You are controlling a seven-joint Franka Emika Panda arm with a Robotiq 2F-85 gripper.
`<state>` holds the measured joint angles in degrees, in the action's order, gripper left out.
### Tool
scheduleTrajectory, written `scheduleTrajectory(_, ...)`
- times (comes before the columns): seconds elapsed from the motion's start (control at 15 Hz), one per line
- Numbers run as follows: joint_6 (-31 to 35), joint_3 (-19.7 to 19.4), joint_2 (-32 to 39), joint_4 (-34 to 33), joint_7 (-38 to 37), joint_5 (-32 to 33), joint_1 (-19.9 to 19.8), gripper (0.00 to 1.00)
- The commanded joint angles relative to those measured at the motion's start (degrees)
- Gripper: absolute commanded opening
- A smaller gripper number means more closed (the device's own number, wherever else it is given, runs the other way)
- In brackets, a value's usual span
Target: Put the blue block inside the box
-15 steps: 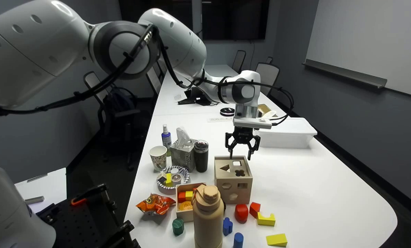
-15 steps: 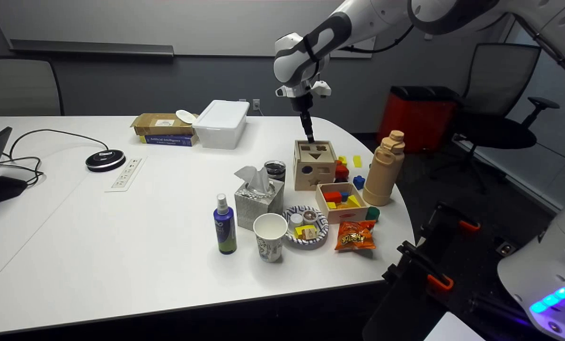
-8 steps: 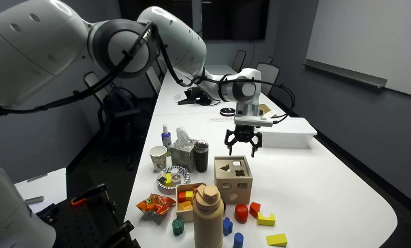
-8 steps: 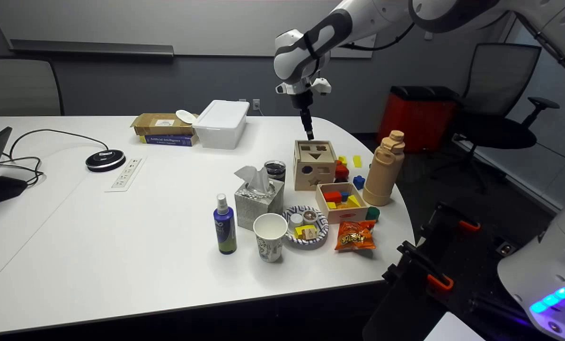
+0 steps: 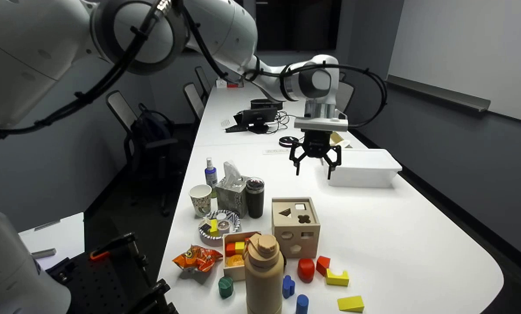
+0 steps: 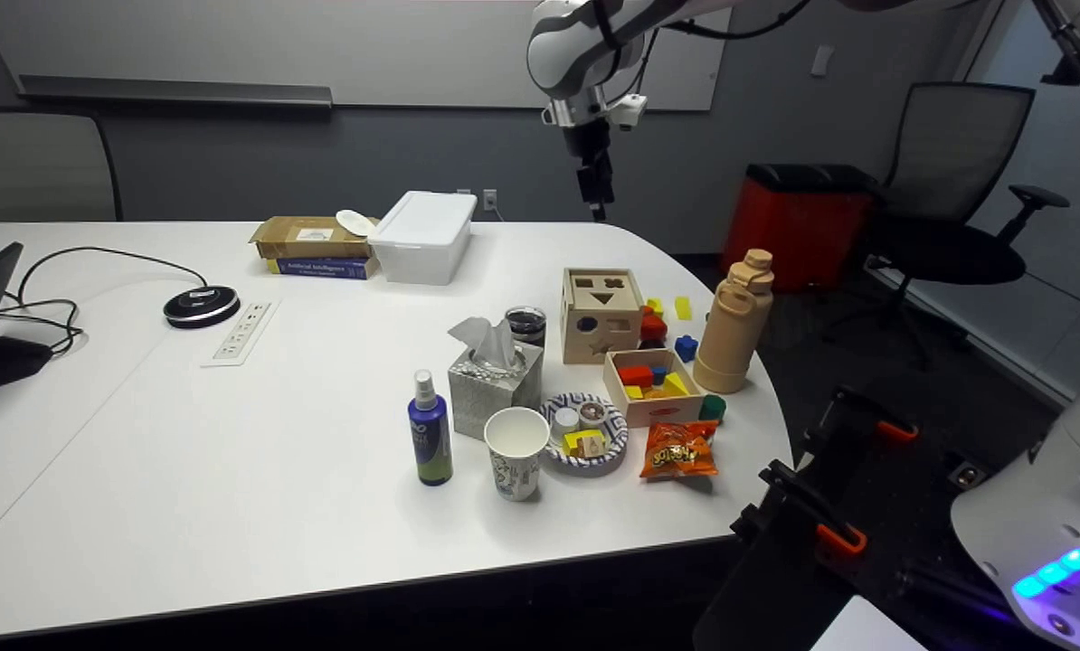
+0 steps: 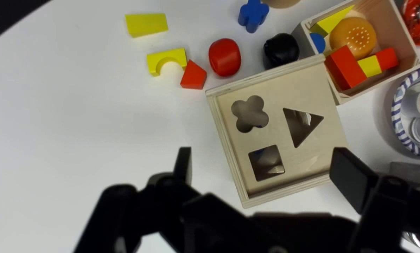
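Note:
The light wooden sorter box (image 5: pixel 296 224) stands on the table with cut-out holes in its top and sides; it also shows in an exterior view (image 6: pixel 601 312) and the wrist view (image 7: pixel 278 133). My gripper (image 5: pixel 313 174) is open and empty, well above the box; its fingers spread wide in the wrist view (image 7: pixel 262 156). A small patch of blue (image 7: pixel 259 151) shows inside the box through the square hole; its shape is hidden. A blue flower-shaped block (image 5: pixel 288 287) and a blue cylinder (image 5: pixel 302 304) lie on the table outside the box. The flower-shaped block also shows in the wrist view (image 7: pixel 253 15).
A small wooden tray (image 6: pixel 653 412) of blocks, a tan bottle (image 5: pixel 265 274), a dark tumbler (image 5: pixel 255 198) and a tissue box (image 5: pixel 231 196) stand near the box. Red and yellow blocks (image 7: pixel 146 24) lie beside it. A white lidded bin (image 5: pixel 361 174) stands farther back.
My gripper has risen from just over the box top to well above it. Its fingers have spread wider. The box and the blocks on the table have not moved.

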<state>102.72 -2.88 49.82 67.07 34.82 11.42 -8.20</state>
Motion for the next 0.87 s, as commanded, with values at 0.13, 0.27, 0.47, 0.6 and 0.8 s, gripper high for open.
scheduleTrajectory(0.13, -9.7, 0.0, -12.9, 7.0, -14.6, -1.5, 1.3, 1.0)
scheduleTrajectory(0.27, -12.3, 0.4, -17.9, 10.1, -19.6, -3.1, 1.9, 1.0)
scheduleTrajectory(0.47, -13.3, 0.9, -25.6, 15.9, -25.0, -4.8, 3.0, 1.0)
scheduleTrajectory(0.6, -14.0, 1.1, -29.9, 19.2, -27.4, -5.8, 3.7, 1.0)
scheduleTrajectory(0.8, -14.4, 1.1, -34.7, 23.3, -30.0, -6.7, 4.7, 1.0)
